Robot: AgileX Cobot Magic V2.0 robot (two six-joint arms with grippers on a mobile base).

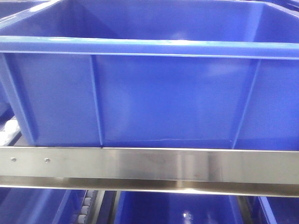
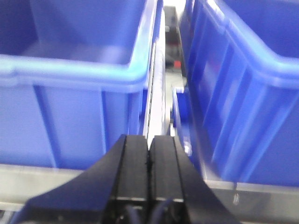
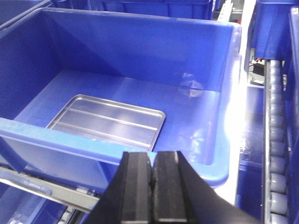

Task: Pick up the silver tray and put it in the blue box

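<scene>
Your right gripper [image 3: 152,161], jaws together and empty, hangs outside the box [image 3: 140,42] since the tray [image 3: 110,122] lies flat inside.

Warehouse/factory line: blue crates [image 1: 149,93] on steel rail [image 1: 149,164], roller conveyor [image 3: 275,140].

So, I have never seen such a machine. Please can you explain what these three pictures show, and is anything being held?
It is a robot with two arms, and a camera sits on each wrist. The front picture looks straight at the side of the blue box, which stands on a metal rail. The left wrist picture shows the left hand, shut and holding nothing, between blue crates. The right wrist picture looks down past the right hand, also shut and holding nothing, into the box, where the silver tray lies flat on the floor.
</scene>
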